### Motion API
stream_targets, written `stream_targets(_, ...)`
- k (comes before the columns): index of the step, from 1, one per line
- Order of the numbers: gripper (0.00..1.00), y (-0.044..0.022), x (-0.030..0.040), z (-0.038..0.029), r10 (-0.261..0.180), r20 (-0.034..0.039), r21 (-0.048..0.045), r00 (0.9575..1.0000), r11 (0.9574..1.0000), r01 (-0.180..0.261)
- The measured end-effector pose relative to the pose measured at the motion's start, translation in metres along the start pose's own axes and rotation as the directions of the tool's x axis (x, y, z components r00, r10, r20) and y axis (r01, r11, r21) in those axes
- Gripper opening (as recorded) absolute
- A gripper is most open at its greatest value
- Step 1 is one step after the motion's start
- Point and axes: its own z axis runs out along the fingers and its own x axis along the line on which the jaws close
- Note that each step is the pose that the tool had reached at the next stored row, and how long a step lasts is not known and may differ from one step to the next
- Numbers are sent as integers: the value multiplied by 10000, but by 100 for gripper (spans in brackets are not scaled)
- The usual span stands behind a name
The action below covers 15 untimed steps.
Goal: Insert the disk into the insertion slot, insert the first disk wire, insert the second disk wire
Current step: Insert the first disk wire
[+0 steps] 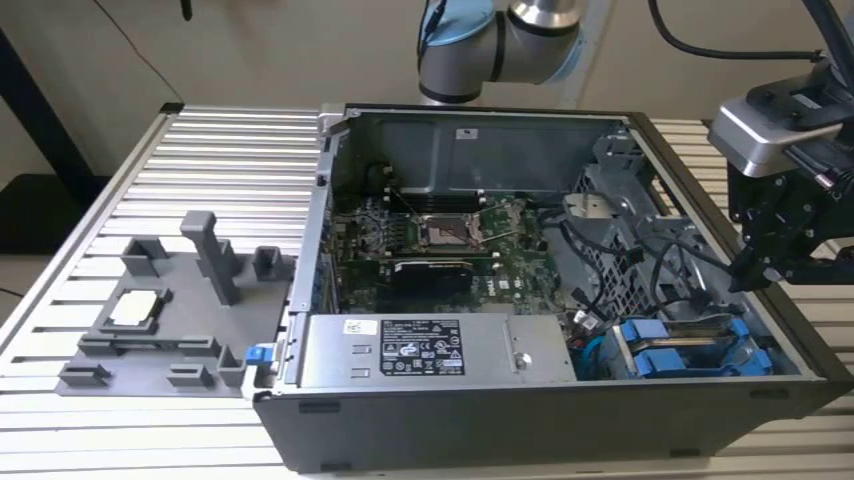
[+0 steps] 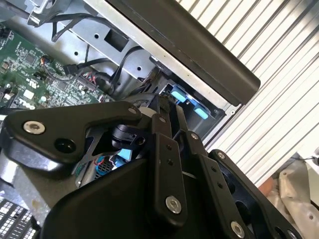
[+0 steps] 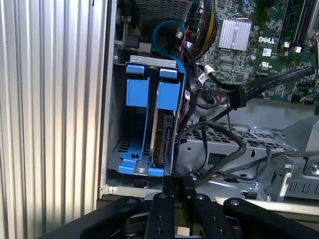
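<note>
Ribbed metal tabletop with an open computer case sitting on it, side panel off. In the exterior view there's a grey fixture on the view's left, and the arm's pincer hangs over the case's edge on the view's right, just above the corner where the blue brackets sit.

In the second wrist view the pincer looks clenched with something in it, its tips pointing at that same blue corner just inside the case's wall.

The first wrist view is the good one. The disk is already down in the insertion slot, held in one of the two blue frames, with the neighbouring frame looking empty. Loose black wires lie just beside it. The pincer sits near the disk's end, fingers closed on something.
</note>
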Motion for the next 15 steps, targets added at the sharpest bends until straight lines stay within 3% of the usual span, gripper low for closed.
stream_targets(4,19,0,0,0,-3,0,0,10000,10000,3)
stream_targets(5,19,0,1,1,0,9,-76,10000,10000,1)
stream_targets(8,19,-3,1,2,19,59,-527,10000,9986,-16)
stream_targets(13,19,-1,1,24,40,106,-957,9999,9954,-30)
stream_targets(15,19,3,3,40,93,108,-1038,9999,9946,-81)
